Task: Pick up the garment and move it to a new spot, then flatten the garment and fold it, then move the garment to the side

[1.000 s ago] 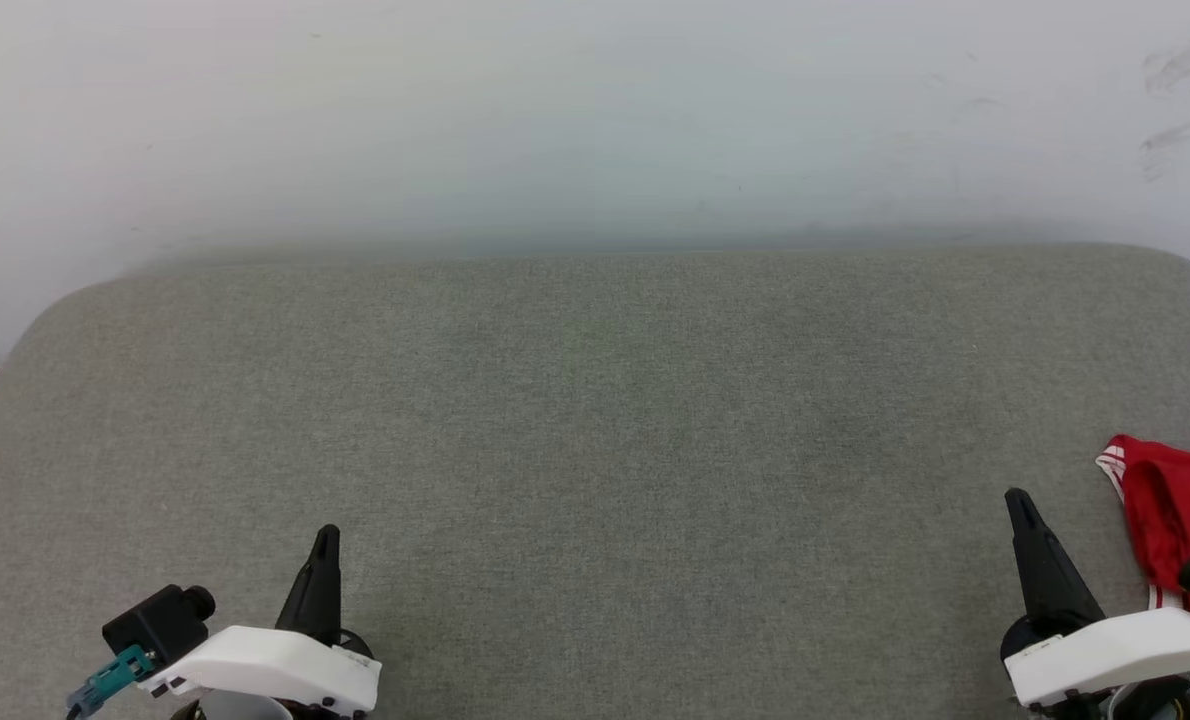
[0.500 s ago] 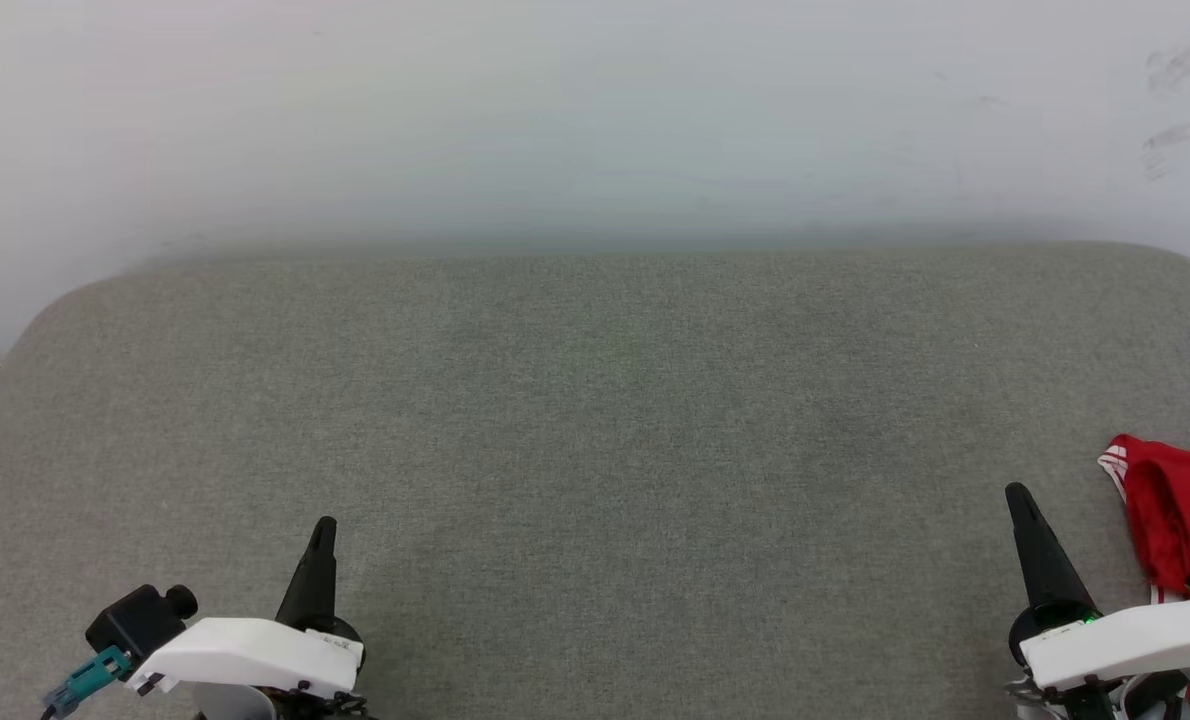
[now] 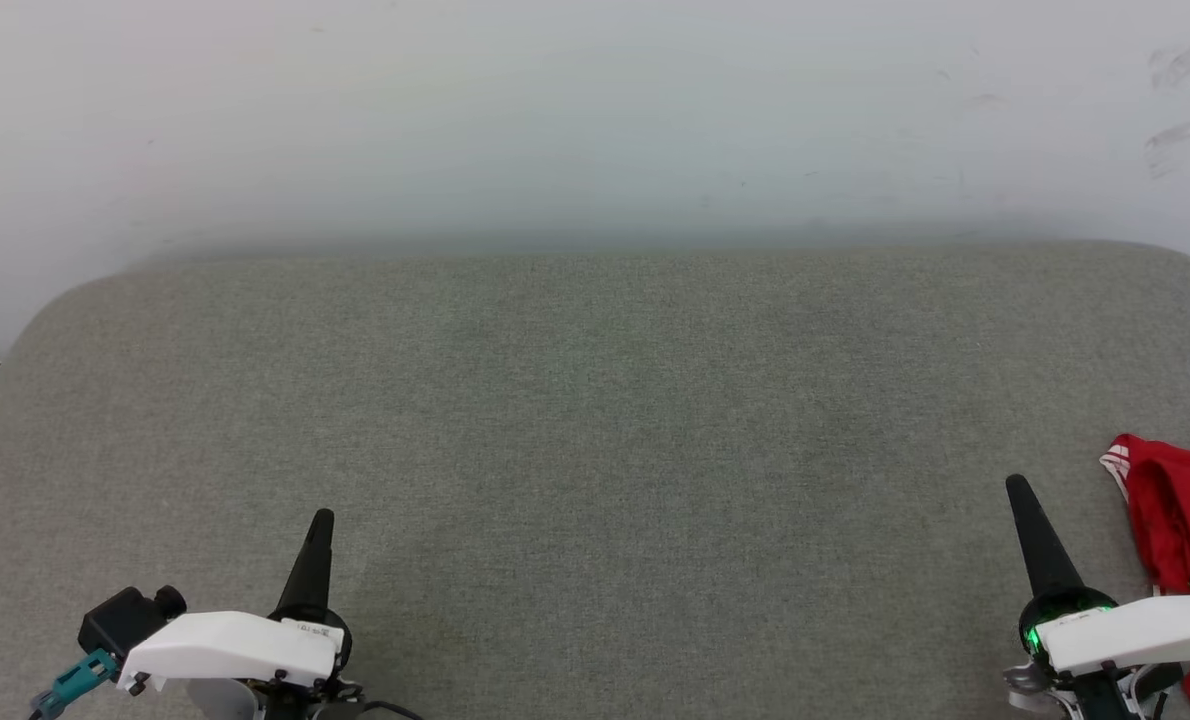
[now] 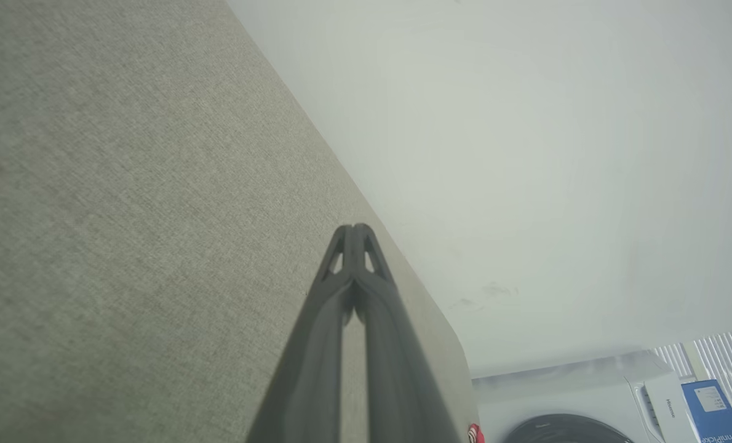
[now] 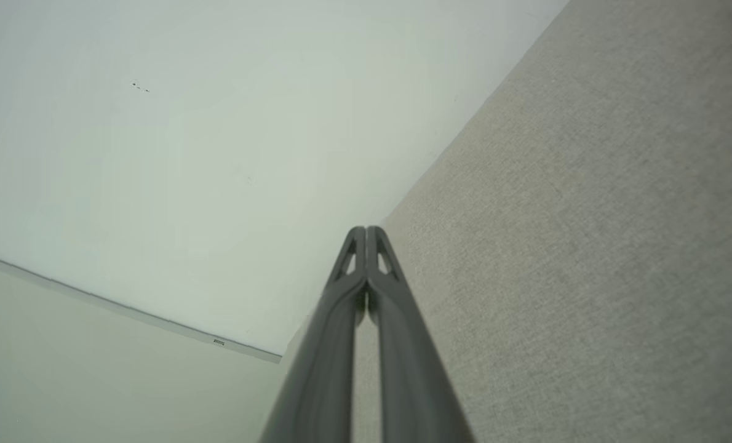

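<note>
one garment (image 3: 1177, 505), red with striped trim, sits at the right edge of the one table (image 3: 595, 420), cut off by the frame, fold unclear. that fits a shirt waiting for pickup or one already set aside. two tools, left tool (image 3: 322, 518) and right tool (image 3: 1013, 484), both pinched closed, empty.

The garment (image 3: 1170, 510) lies on the padded table (image 3: 595, 400) at its right edge, just right of the right gripper (image 3: 1015, 483). The left gripper (image 3: 323, 516) sits well apart at the near left, with a wall (image 3: 595, 120) behind the table's far edge.
</note>
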Robot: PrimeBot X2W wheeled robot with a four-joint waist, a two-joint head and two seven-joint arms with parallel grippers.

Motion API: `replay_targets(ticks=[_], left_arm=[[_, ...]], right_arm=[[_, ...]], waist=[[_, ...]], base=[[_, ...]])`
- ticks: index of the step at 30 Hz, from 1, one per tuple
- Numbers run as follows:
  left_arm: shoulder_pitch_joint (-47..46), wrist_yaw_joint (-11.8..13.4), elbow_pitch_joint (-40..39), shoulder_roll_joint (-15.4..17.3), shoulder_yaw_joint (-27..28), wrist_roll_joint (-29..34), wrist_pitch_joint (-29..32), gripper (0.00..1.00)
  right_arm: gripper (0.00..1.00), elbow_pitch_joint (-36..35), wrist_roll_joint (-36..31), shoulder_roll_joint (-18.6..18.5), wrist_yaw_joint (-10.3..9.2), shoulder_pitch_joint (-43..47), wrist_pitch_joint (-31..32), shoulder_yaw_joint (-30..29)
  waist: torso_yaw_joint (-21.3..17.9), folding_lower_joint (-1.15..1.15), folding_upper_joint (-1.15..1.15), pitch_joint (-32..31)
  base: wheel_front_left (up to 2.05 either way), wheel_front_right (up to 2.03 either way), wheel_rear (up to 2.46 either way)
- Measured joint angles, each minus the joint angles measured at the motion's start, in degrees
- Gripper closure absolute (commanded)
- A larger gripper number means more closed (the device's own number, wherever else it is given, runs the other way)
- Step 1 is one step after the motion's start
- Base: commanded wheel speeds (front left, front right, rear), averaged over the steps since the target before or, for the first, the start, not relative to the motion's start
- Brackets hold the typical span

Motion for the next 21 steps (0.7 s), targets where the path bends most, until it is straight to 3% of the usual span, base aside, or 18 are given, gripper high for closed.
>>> replay_targets(ticks=[21], left_arm=[[-1.1, -1.3, 0.5, -0.7, 2.1, -10.9, 3.0, 1.00]], right_arm=[[1.00, 2.4, 11.9, 0.0, 0.00, -1.8, 1.2, -0.3]], waist=[[0.1, 0.00, 0.00, 0.2]], base=[[0.00, 0.00, 0.00]])
